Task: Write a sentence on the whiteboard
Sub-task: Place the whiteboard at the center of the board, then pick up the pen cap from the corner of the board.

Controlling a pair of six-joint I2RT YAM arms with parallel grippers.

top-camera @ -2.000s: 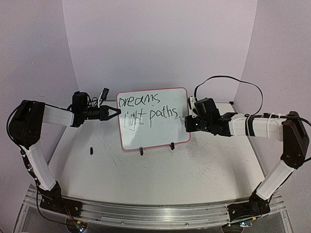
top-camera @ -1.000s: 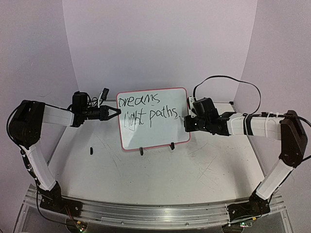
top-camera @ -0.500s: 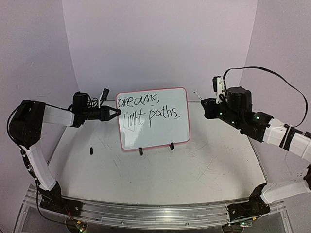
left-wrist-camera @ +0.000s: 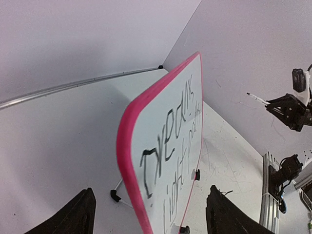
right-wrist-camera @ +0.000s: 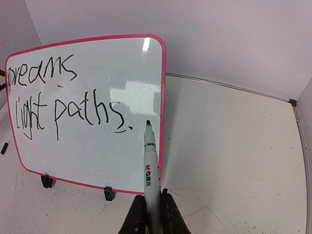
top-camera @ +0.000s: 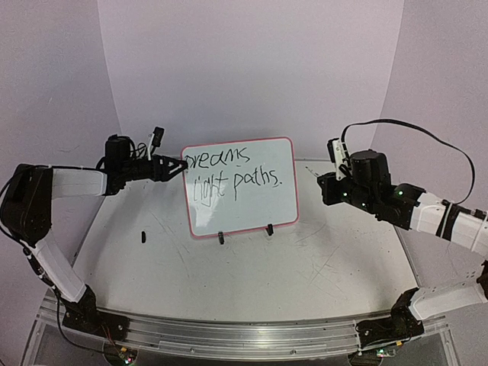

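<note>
The whiteboard (top-camera: 244,202), pink-framed, stands on two black clip feet at the middle of the table. The sentence (top-camera: 232,174) on it reads "dreams light paths." in black, in two lines. My left gripper (top-camera: 177,166) is open at the board's upper left corner. In the left wrist view its gripper (left-wrist-camera: 151,190) straddles the pink edge of the whiteboard (left-wrist-camera: 127,161) without touching it. To the right of the board, my right gripper (top-camera: 322,181) is shut on a white marker (right-wrist-camera: 151,165). The marker's tip points at the whiteboard (right-wrist-camera: 87,161), clear of it, near the full stop of the sentence (right-wrist-camera: 63,105).
A small black object (top-camera: 142,236) lies on the scuffed white table (top-camera: 252,282) left of the board. Pale purple walls close in the back and sides. A metal rail (top-camera: 229,335) runs along the near edge between the arm bases.
My left gripper has opened and let go of the board's left edge, drawing back slightly. The right arm has pulled the marker away from the board, to the right.
</note>
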